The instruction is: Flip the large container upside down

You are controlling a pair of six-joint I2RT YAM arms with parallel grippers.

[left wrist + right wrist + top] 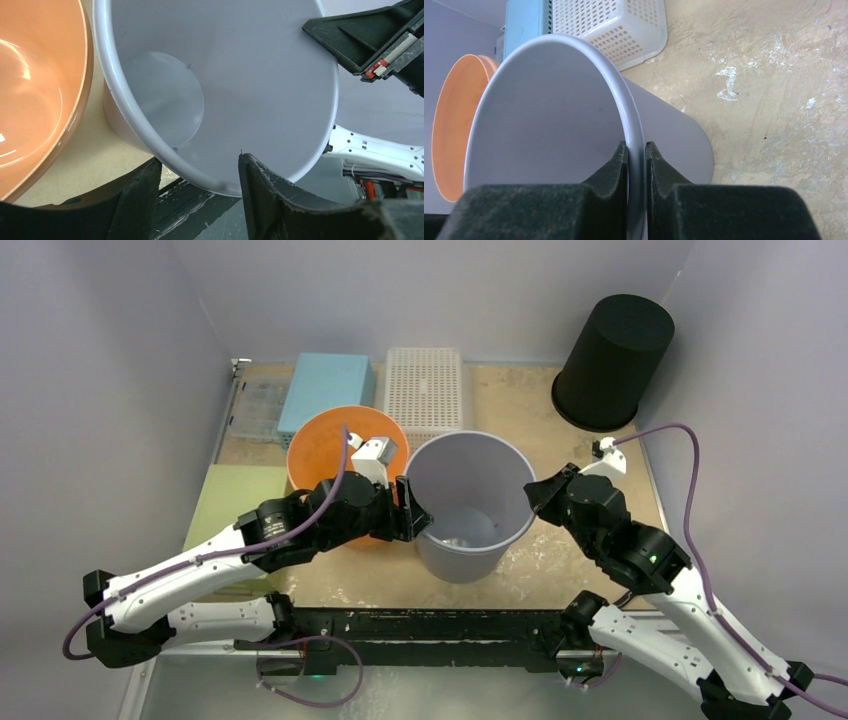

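1. The grey bucket (470,490) sits in the middle of the overhead view on the tan table (570,450), its mouth facing up and its round bottom showing inside.
2. The right gripper (636,150) is at the right-hand side of the bucket's rim. Its wrist view shows both black fingers (616,167) pressed tight on the rim, one inside the wall and one outside.
3. The left gripper (197,167) is at the left-hand side of the rim. Its jaws stand well apart and straddle the edge. One finger (260,185) reaches inside the bucket, the other is outside the wall, and there is open space between them.
4. An orange bowl (322,445) lies just left of the bucket, partly under the left arm.
5. Behind the bowl, toward the top of the view, a light blue box (325,388) and a white perforated basket (425,388) sit side by side.
6. A black bin (612,360) stands mouth-down in the upper right corner, well apart from the bucket.
7. A pale green sheet (232,500) lies at the left edge of the table.
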